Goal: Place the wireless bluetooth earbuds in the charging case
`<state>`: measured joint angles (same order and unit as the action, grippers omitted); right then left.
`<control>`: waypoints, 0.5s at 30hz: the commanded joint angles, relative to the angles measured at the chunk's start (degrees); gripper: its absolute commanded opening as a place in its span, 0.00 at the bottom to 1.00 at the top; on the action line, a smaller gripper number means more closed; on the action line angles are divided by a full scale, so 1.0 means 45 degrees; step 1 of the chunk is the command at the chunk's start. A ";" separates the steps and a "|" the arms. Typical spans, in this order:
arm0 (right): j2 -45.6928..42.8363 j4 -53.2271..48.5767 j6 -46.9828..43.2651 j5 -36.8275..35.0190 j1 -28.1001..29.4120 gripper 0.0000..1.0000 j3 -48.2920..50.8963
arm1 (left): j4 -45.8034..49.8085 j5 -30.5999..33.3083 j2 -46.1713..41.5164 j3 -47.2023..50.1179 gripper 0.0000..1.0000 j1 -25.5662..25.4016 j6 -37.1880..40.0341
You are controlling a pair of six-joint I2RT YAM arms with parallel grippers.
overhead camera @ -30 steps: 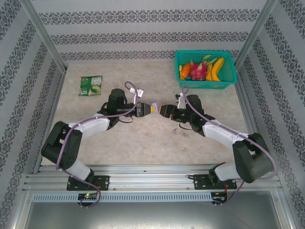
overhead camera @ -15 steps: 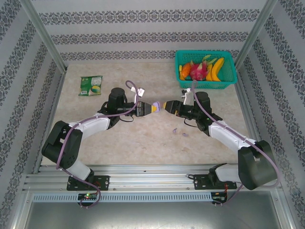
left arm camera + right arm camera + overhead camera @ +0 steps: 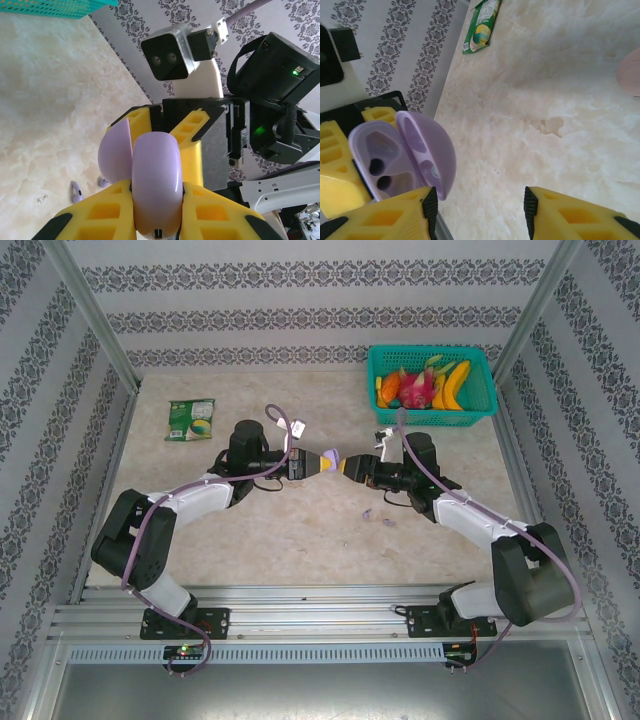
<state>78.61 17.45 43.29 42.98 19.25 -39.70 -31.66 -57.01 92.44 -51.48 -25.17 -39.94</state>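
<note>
You are looking at two purple earbuds (image 3: pixel 367 512) lying on the table (image 3: pixel 300 550), nearer the arm bases than the charging case (image 3: pixel 326 462) and off toward its right-arm side, well apart from it. The left wrist view is showing them (image 3: pixel 76 190) down on the surface beneath the case. The case itself is hanging in the air with its lid (image 3: pixel 427 150) swung open, and both wells (image 3: pixel 377 172) are looking empty.

Your left gripper (image 3: pixel 316 464) is clamping the case body between its yellow fingers (image 3: pixel 100 215). Your right gripper (image 3: pixel 477 200) is facing the case's open mouth, jaws apart and carrying nothing, with one finger sitting just beside the lid's rim.

That closeness is the risk you are running. I judge that any push forward is likely to knock the lid shut or twist the case in the left grip. The earbuds are tiny, so a pinch off centre may be flicking one away from the case, perhaps toward the basket (image 3: pixel 432 388) beyond it
</note>
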 commanded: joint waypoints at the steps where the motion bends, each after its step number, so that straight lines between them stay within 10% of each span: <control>1: 0.0221 0.0583 -0.0225 0.0302 -0.0015 0.50 -0.0298 | -0.0489 -0.0406 0.0140 -0.0414 0.07 -0.0205 -0.0104; 15: 0.0197 0.0554 -0.0215 0.0312 -0.0130 0.47 -0.0493 | -0.0470 -0.0485 0.0390 -0.0398 0.07 -0.0364 -0.0023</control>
<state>79.68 18.70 43.29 43.18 19.22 -40.45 -31.73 -57.19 93.32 -51.90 -26.13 -39.94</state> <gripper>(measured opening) 0.471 0.201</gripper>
